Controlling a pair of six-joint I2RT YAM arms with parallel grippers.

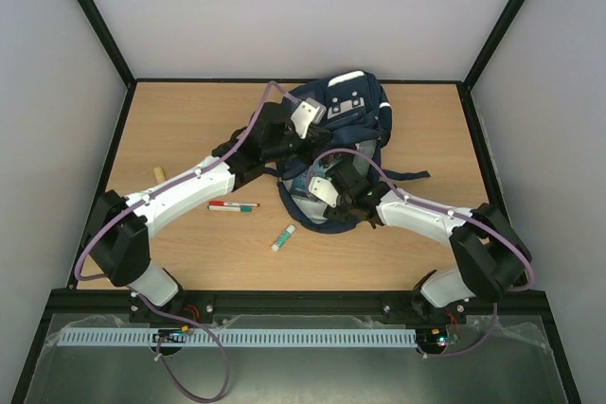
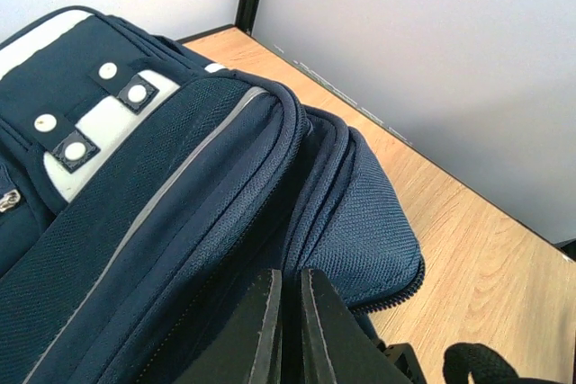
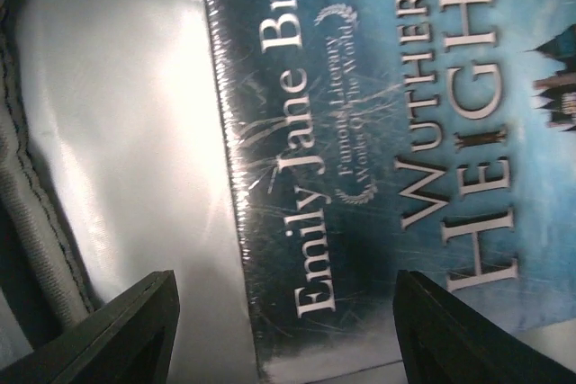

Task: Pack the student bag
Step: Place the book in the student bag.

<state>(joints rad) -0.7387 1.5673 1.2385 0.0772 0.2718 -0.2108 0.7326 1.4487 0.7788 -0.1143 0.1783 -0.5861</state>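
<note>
Wooden tabletop (image 1: 189,120) carries the student bag (image 1: 355,111). Left claw (image 2: 290,312) pinches its fabric; right claw (image 3: 283,287) stands open above a book (image 3: 405,132).

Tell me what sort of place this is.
Likely a robot lab test cell: a wooden table boxed in by plain white walls, two arms bolted at its near edge, a bag staged for packing.

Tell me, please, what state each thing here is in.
student bag, main compartment open.
book, flat inside the bag.
left jaws, shut on bag fabric.
right jaws, open above the book.
marker, lying outside the bag.
glue stick, lying outside the bag.
</note>
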